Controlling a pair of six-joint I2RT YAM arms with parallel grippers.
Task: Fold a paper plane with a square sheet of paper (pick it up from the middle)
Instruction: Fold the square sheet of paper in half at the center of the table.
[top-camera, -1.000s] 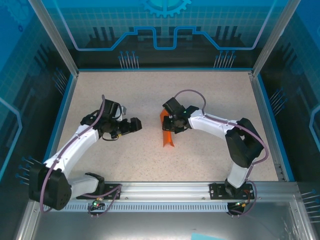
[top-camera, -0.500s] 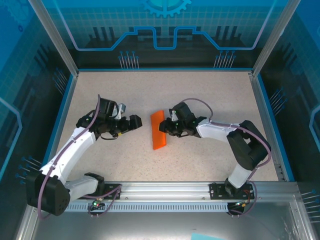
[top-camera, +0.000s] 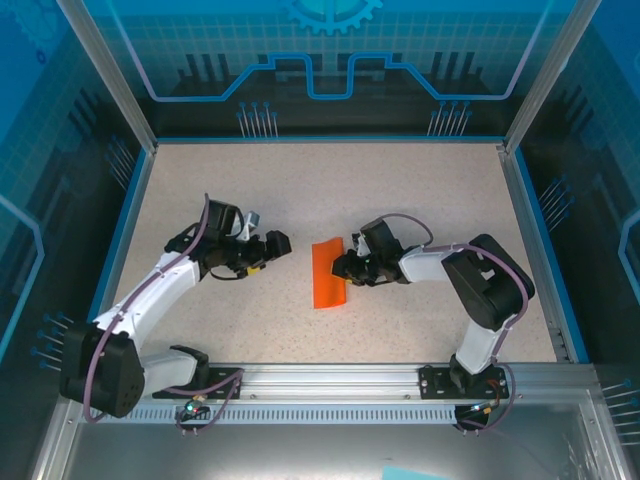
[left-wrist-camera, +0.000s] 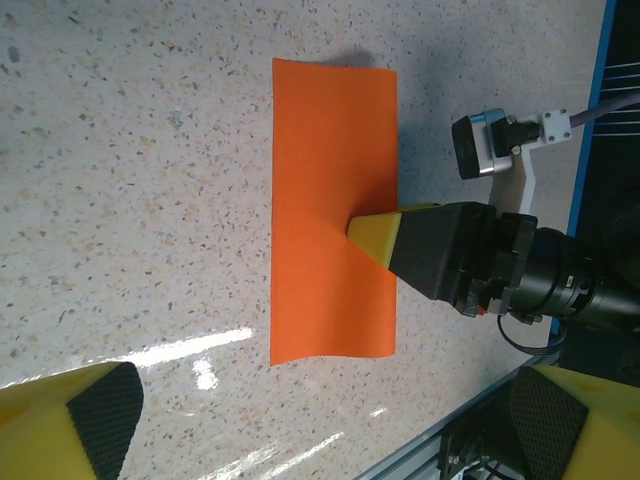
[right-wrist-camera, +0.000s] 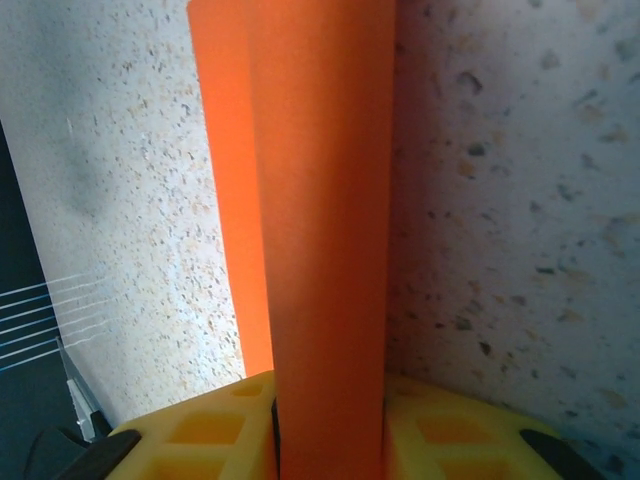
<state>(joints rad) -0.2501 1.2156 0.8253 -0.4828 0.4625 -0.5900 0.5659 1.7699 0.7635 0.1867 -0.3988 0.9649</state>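
Note:
The orange paper (top-camera: 327, 275), folded into a long narrow rectangle, lies near the middle of the speckled table (top-camera: 300, 180). My right gripper (top-camera: 346, 268) comes in low from the right and is shut on its right long edge about halfway along. In the right wrist view the paper (right-wrist-camera: 320, 200) runs up from between the yellow fingers (right-wrist-camera: 200, 435). In the left wrist view the paper (left-wrist-camera: 330, 180) lies flat, with the right gripper's yellow tip (left-wrist-camera: 375, 228) on it. My left gripper (top-camera: 276, 244) hovers open just left of the paper, holding nothing.
Blue-trimmed walls (top-camera: 130, 200) enclose the table on three sides. An aluminium rail (top-camera: 330, 378) with both arm bases runs along the near edge. Open tabletop lies behind and in front of the paper.
The right gripper has drawn the paper toward the near side and laid it flatter and squarer. The left gripper has shifted slightly right toward it, still open.

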